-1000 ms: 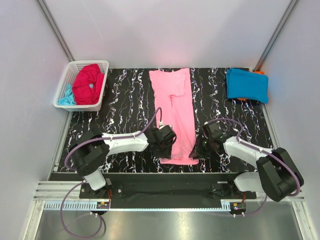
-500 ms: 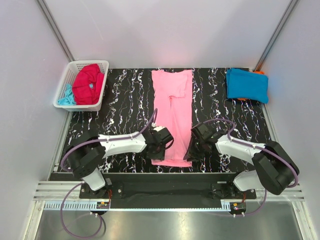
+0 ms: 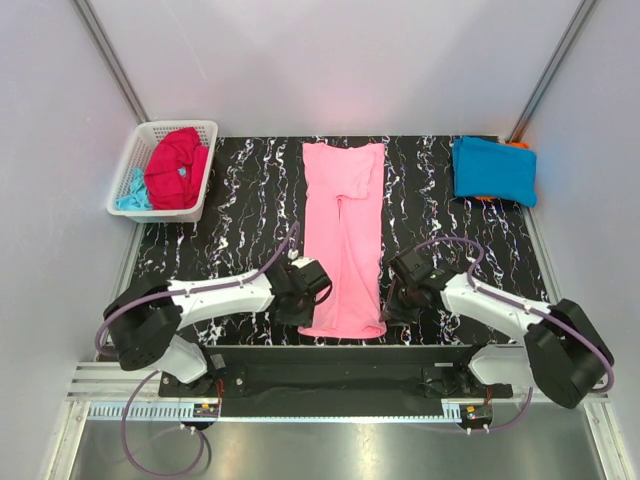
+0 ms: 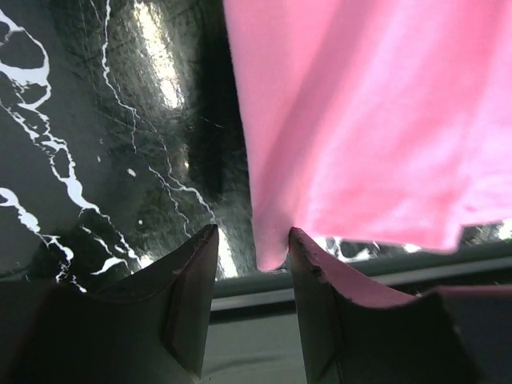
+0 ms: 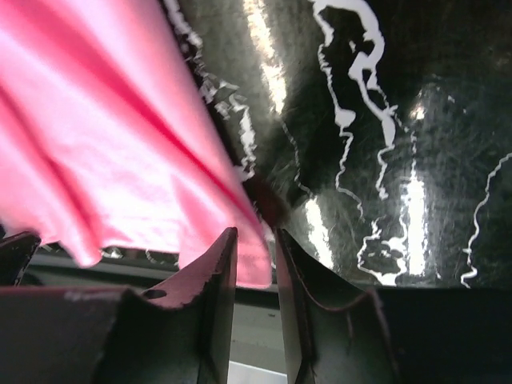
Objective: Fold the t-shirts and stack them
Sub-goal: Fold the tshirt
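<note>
The light pink t-shirt (image 3: 343, 240) lies folded into a long strip down the middle of the black marbled table, its hem near the front edge. My left gripper (image 3: 302, 308) is at the hem's left corner. In the left wrist view its jaws (image 4: 252, 240) stand part open with the pink corner (image 4: 272, 248) loose between them. My right gripper (image 3: 393, 305) is at the hem's right corner. Its jaws (image 5: 256, 240) are slightly parted around the pink corner (image 5: 254, 264), not pinching it. A folded bright blue shirt (image 3: 494, 170) lies on an orange one (image 3: 517, 146) at the back right.
A white lattice basket (image 3: 150, 130) at the back left holds a crimson red shirt (image 3: 178, 168) and a pale aqua one (image 3: 130, 195). The table's front edge and a metal rail (image 4: 264, 300) run just beyond both sets of fingertips. Walls enclose the sides.
Both grippers have pulled the pink shirt's hem toward the front edge, straightening the strip. The jaws now stand apart at the two hem corners.
</note>
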You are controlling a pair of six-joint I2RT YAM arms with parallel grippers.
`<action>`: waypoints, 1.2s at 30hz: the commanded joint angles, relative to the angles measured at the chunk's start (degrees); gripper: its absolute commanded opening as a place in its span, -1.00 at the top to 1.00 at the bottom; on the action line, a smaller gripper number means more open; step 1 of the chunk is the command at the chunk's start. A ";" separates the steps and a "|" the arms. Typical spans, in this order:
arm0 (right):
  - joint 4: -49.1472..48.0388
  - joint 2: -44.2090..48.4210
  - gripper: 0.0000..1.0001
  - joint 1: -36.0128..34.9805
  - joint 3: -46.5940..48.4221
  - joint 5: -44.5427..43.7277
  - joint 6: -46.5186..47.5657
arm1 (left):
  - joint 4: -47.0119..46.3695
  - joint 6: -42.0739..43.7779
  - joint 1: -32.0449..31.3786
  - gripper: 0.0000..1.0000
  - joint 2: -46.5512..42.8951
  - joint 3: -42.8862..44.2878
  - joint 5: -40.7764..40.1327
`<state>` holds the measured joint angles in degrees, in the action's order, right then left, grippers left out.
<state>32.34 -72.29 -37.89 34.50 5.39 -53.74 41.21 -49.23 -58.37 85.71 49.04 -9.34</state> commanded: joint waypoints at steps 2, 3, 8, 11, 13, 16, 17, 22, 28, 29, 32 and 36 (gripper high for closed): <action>1.41 5.67 0.31 -0.78 1.97 -1.35 0.83 | -2.79 3.26 -0.25 0.08 -5.82 -0.43 1.78; 1.50 6.19 0.31 -0.78 2.23 -1.26 0.91 | -3.67 3.61 -0.25 0.08 -7.04 -0.61 3.09; 1.59 7.17 0.28 -0.78 1.89 -0.82 0.30 | -5.26 3.71 -0.25 0.07 -10.38 -2.27 3.55; 1.50 7.25 0.03 -1.04 0.66 -0.90 0.12 | -5.35 1.52 -0.25 0.01 -13.55 -4.56 1.00; 1.06 9.26 -0.33 -1.49 -1.18 -1.52 -0.57 | -6.22 -0.15 -0.17 -0.09 -15.82 -7.01 -1.20; 0.18 14.96 -0.46 -1.57 -3.91 -3.19 -2.15 | -8.50 -3.67 0.18 -0.21 -19.34 -10.53 -2.08; 0.01 16.55 -0.46 -1.49 -5.22 -3.97 -2.60 | -9.21 -5.16 0.79 -0.24 -20.31 -11.41 -2.26; -3.93 22.02 -0.39 -1.40 -9.53 -2.49 -6.02 | -19.46 -6.84 7.90 -0.31 -25.85 -21.42 5.63; -11.41 22.37 -0.31 -1.49 -15.95 1.73 -9.71 | -33.10 -7.72 16.26 -0.33 -27.71 -29.96 19.26; -11.94 22.46 -0.30 -1.49 -17.00 1.91 -10.07 | -34.34 -8.16 17.14 -0.34 -27.36 -30.49 20.58; -14.67 22.72 -0.28 -1.49 -19.29 2.78 -11.56 | -42.25 -10.08 19.16 -0.35 -25.77 -33.03 28.74; -18.01 23.51 -0.25 -1.49 -21.67 3.75 -13.41 | -47.89 -12.03 20.93 -0.35 -23.40 -34.97 33.33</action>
<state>17.17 -49.21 -38.96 15.35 8.75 -64.71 0.62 -59.09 -38.52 60.66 15.97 16.32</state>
